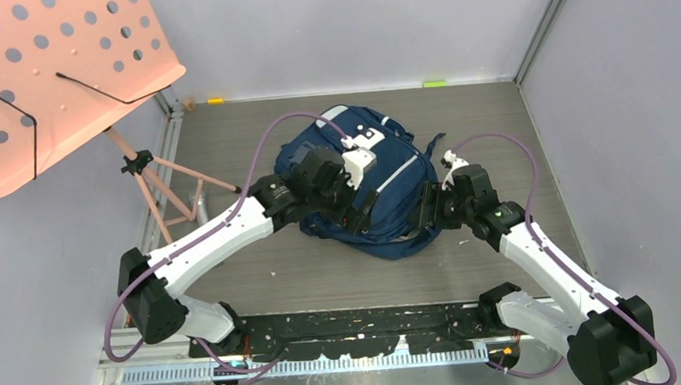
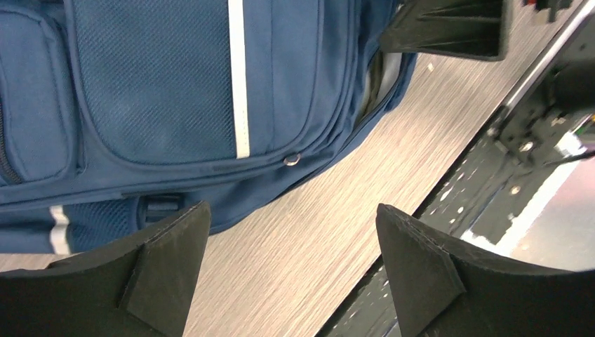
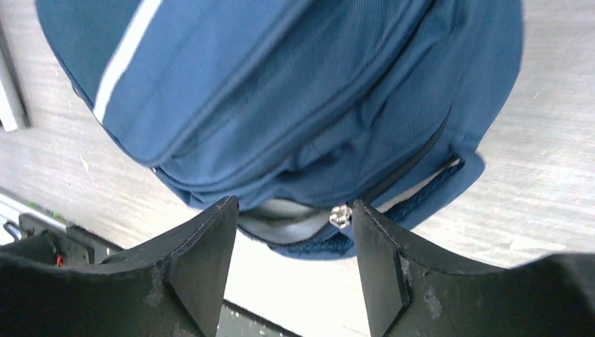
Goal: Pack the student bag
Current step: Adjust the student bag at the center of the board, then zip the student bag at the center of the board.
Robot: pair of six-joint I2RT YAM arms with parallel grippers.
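— Where is the bag lying?

— There is one navy blue fabric backpack [image 1: 398,198] with white stripe trim. It lies flat in the middle of the grey wood-grain table [image 1: 494,129] with its front pocket facing up, between the two arms.

— Which way does it run?

— Its long axis goes from the far side of the table towards the arm bases, leaning a little to the right at the near end. At that near-right end the bag is partly unzipped. Pale grey lining shows in the gap beside a small metal zip pull [image 3: 339,216]. That end faces the right arm.

— And the pincers?

— The black left gripper [image 2: 292,210] hangs at the bag's left side with its two fingers spread wide. Nothing is between them but bare table and the bag's edge below. The black right gripper [image 3: 293,205] has its fingers parted as well. The zip pull and lining show in the space between them, and I can't see either finger pressing the fabric.

— What's the count, then?

— One bag, two arms and two grippers, each with two fingers. From the left wrist I count two white stripes, a long white stripe [image 2: 239,77] down the pocket and a short one on the side. At the left stands one salmon-pink perforated metal music stand [image 1: 53,76] on a tripod. Two small tabs sit at the table's far edge, one yellow tab [image 1: 215,100] and one green tab [image 1: 435,83].
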